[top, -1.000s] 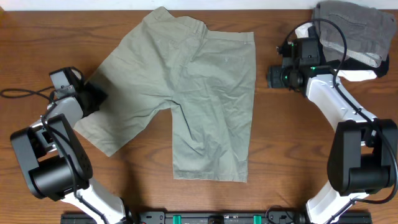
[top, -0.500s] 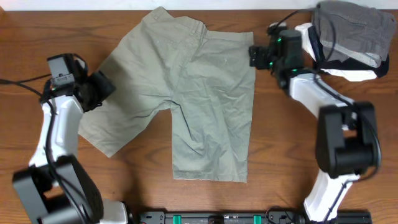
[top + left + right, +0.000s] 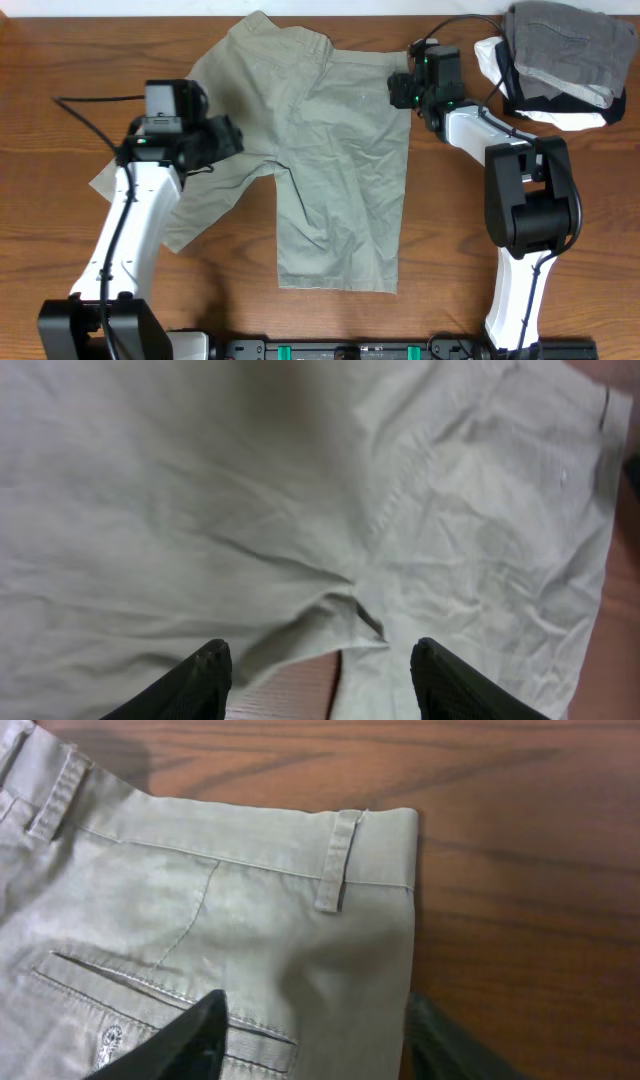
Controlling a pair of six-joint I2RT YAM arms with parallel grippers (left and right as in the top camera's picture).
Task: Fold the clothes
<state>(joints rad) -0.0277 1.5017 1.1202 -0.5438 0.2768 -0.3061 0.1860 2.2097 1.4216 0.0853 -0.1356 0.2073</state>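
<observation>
The pale khaki-green shorts (image 3: 330, 150) lie spread flat on the wooden table, waistband at the far side and legs toward me. My left gripper (image 3: 226, 140) is open over the left leg near the crotch. The left wrist view shows the crotch seam (image 3: 360, 610) ahead of my open left gripper (image 3: 322, 675), with bare wood between the fingers. My right gripper (image 3: 400, 90) is open at the shorts' right waistband corner. In the right wrist view the right gripper (image 3: 315, 1040) straddles the cloth edge below a belt loop (image 3: 335, 860) and beside a back pocket (image 3: 150, 985).
A darker grey folded garment (image 3: 560, 45) lies on white and black folded pieces (image 3: 560, 112) at the far right corner, behind the right arm. A black cable (image 3: 85, 105) trails left of the left arm. Bare wood (image 3: 520, 870) lies right of the waistband.
My left gripper has moved right from the left leg's outer edge to over the leg near the crotch. My right gripper has moved left to the waistband corner.
</observation>
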